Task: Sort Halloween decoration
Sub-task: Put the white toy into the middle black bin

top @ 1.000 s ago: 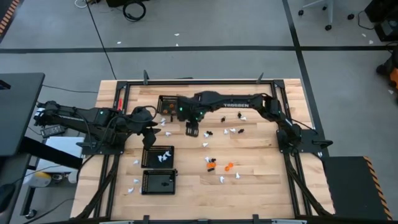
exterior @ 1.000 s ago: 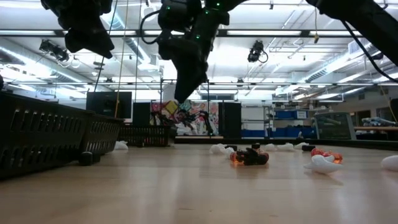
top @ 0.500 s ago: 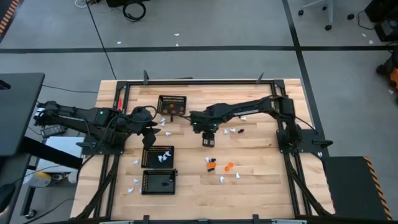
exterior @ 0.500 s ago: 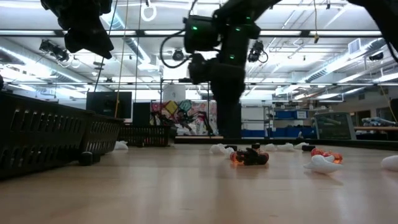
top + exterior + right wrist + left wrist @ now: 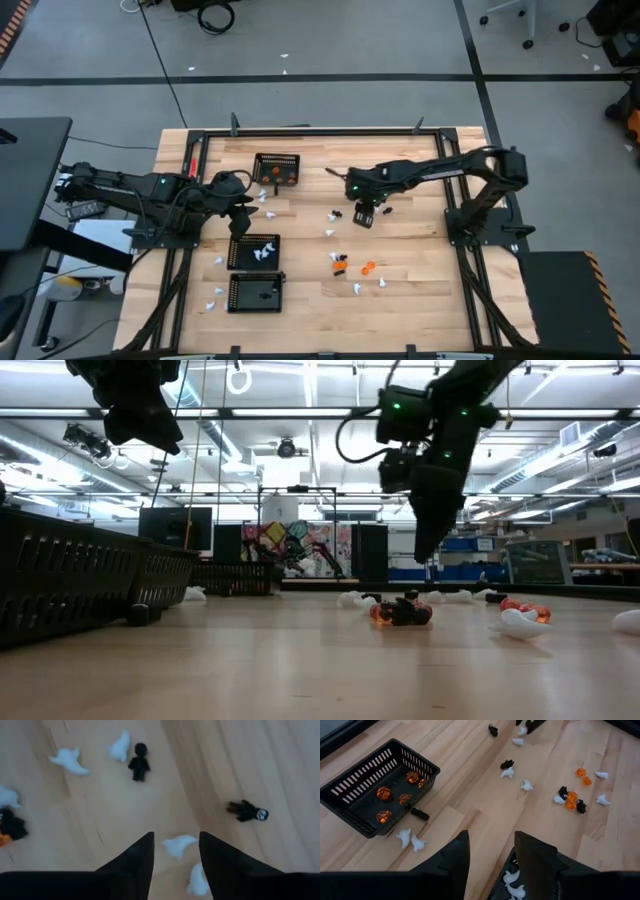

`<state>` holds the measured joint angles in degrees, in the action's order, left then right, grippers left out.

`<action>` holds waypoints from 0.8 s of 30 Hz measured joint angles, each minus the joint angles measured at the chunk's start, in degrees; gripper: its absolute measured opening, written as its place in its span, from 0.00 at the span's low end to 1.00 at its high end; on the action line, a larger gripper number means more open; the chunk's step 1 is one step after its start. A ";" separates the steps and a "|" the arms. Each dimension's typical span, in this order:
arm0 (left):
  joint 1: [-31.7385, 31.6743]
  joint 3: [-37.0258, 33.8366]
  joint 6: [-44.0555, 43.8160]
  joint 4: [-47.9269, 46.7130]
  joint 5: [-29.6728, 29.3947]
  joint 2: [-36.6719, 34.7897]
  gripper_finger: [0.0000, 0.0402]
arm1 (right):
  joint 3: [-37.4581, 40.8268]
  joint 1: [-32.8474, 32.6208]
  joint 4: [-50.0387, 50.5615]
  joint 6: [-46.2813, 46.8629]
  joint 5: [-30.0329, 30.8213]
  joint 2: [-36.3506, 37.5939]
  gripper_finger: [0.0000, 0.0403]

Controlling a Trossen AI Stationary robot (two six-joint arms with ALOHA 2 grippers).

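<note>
**Pieces scattered mid-table, both grippers empty**

Wooden tabletop (image 5: 300, 305) fills my overhead feed, ringed by a dark frame on a grey floor. I see three black mesh baskets on the left half: the far basket (image 5: 277, 170) holds orange pieces (image 5: 383, 793), the middle basket (image 5: 255, 251) holds white pieces (image 5: 262, 250), and the near basket (image 5: 256, 291) seems to hold a dark piece, though I cannot make it out well.

My right gripper (image 5: 364, 214) hangs above the table's middle, fingers parted with nothing between them. Through its wrist camera a white ghost piece (image 5: 179, 844) lies on the wood below the gap between the fingers, another white one just beside it, and two black figures (image 5: 138, 764) sit farther off.

My left gripper (image 5: 241, 222) hovers over the edge of the middle basket, fingers spread and empty.

Loose decorations remain: a mixed orange and black cluster (image 5: 345, 264) nearer the front, white pieces (image 5: 358, 288) by it, and a few whites beside the baskets.
</note>
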<state>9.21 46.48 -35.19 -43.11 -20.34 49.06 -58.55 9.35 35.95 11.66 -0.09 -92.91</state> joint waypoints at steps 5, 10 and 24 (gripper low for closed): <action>-0.02 0.00 0.07 0.01 0.00 0.00 0.40 | 2.63 0.26 -1.32 -2.32 -0.38 0.36 0.52; -0.02 0.00 0.00 0.02 0.00 0.00 0.40 | 2.76 -0.65 -2.13 -2.80 2.66 -1.59 0.65; -0.04 0.00 -0.36 0.00 0.00 -0.02 0.40 | 2.46 -0.64 -3.75 -5.23 2.86 -8.68 0.61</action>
<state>9.17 46.48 -35.55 -43.11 -20.34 49.04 -56.09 8.71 32.20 6.44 2.77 -101.59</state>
